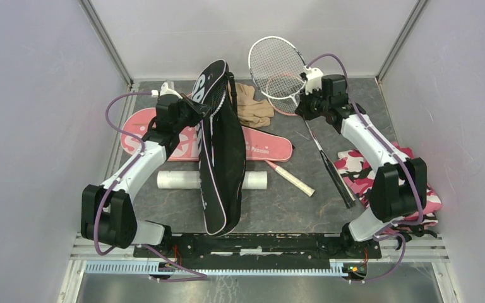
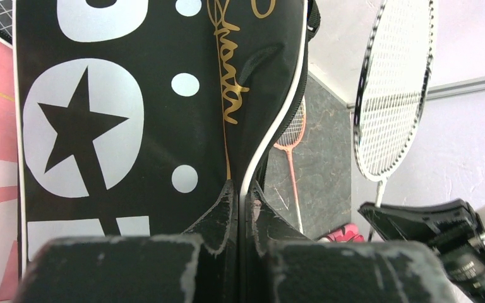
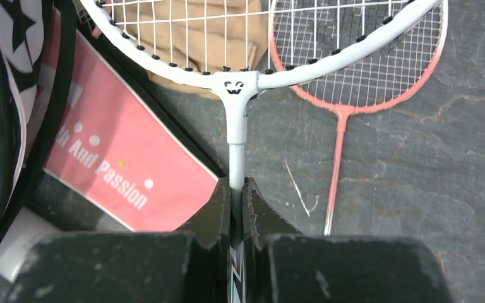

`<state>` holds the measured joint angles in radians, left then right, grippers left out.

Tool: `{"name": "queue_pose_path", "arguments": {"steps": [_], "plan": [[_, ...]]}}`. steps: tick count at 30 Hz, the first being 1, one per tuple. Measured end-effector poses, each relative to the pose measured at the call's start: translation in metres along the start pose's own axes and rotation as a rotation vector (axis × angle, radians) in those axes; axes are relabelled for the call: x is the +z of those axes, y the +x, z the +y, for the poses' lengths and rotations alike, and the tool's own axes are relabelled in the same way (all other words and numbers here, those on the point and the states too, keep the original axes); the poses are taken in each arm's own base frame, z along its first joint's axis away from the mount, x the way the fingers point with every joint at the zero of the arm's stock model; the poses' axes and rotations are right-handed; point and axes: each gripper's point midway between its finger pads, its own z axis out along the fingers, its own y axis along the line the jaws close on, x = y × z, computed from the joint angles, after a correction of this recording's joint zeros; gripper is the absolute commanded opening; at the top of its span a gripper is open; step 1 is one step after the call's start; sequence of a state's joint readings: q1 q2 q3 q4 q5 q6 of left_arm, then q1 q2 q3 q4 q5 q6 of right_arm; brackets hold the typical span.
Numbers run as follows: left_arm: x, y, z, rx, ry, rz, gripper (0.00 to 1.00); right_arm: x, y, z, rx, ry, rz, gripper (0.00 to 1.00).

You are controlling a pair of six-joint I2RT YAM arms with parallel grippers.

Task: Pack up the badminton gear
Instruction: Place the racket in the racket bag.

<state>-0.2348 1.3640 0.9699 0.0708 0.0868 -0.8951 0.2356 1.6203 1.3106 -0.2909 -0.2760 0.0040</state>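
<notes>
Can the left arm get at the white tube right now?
Probably not yet. The left end effector is shut on the edge of the black cover, which lies across the middle of the white tube, leaving only its two ends showing.

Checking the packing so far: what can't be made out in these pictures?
Tube: middle hidden under the black cover, top view.
Pink cover: print partly hidden by black cover and left arm, top view.
White racket: lower shaft hidden inside right hand, right wrist view.
</notes>
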Motion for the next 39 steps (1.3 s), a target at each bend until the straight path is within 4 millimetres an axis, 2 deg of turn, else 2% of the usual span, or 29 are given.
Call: {"name": "queue_pose_path", "arguments": {"steps": [3,8,15,19,23,27,39], "plan": [[0.000,-0.002,0.001,0.003,-0.012,-0.008,0.02,-0.015,0.006,0.007,-0.033,-0.008,0.012,0.00],[0.000,-0.004,0.005,0.025,-0.026,-0.021,0.02,-0.030,0.028,0.033,-0.125,-0.047,0.054,0.00],[0.001,-0.006,0.006,0.041,-0.032,-0.029,0.02,-0.040,0.072,0.082,-0.299,-0.105,0.140,0.00],[0.001,-0.006,0.006,0.050,-0.030,-0.031,0.02,-0.040,0.085,0.099,-0.367,-0.118,0.174,0.00],[0.001,-0.005,0.005,0.053,-0.027,-0.029,0.02,-0.039,0.089,0.109,-0.415,-0.108,0.186,0.00],[0.001,0.001,0.001,0.076,-0.017,-0.017,0.02,-0.027,0.094,0.116,-0.456,-0.096,0.231,0.00],[0.005,0.031,-0.020,0.146,0.039,0.024,0.02,0.010,0.063,0.151,-0.457,-0.127,0.271,0.00]]}}
